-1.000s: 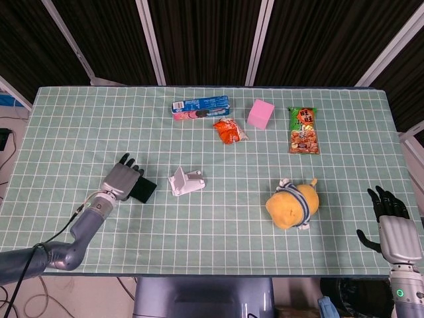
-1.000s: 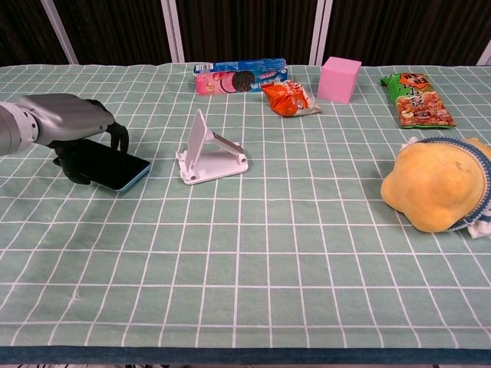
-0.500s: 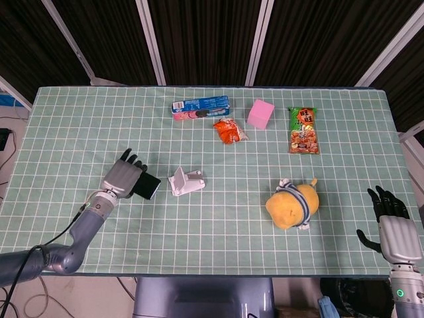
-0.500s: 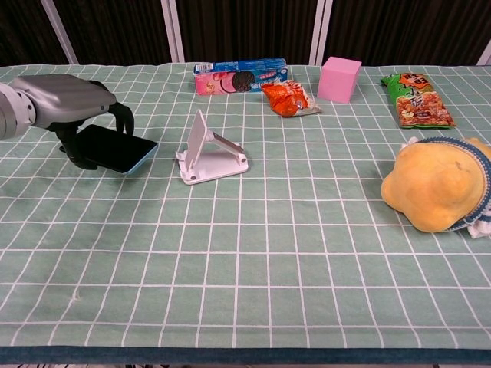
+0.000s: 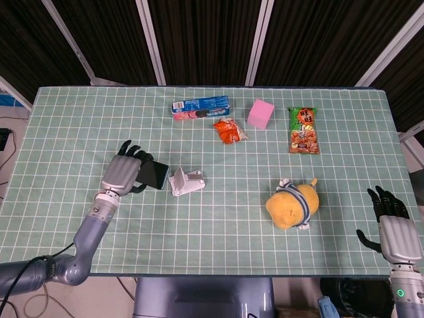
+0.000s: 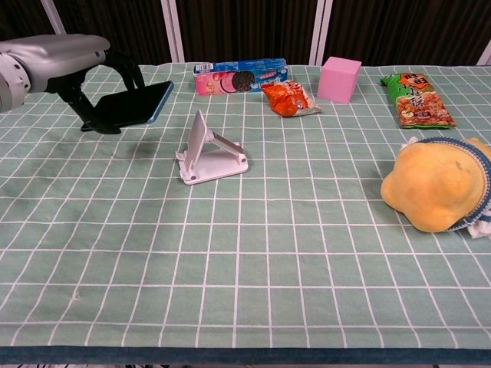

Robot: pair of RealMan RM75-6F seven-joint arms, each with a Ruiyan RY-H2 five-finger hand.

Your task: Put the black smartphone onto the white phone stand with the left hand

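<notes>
On the green checked tablecloth (image 6: 307, 253), I see my left hand (image 6: 73, 65) clamped on the black smartphone (image 6: 130, 106), lifted just left of the white phone stand (image 6: 209, 149); my right hand (image 5: 396, 232) hangs with fingers apart, over the table's front right corner.

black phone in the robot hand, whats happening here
The left robot hand holds the black smartphone in the air, clear of the green checked tablecloth and just left of the white phone stand. The stand holds nothing yet, so the placing is not yet done. The right robot hand hangs open over the table's front right corner, holding nothing.
</notes>
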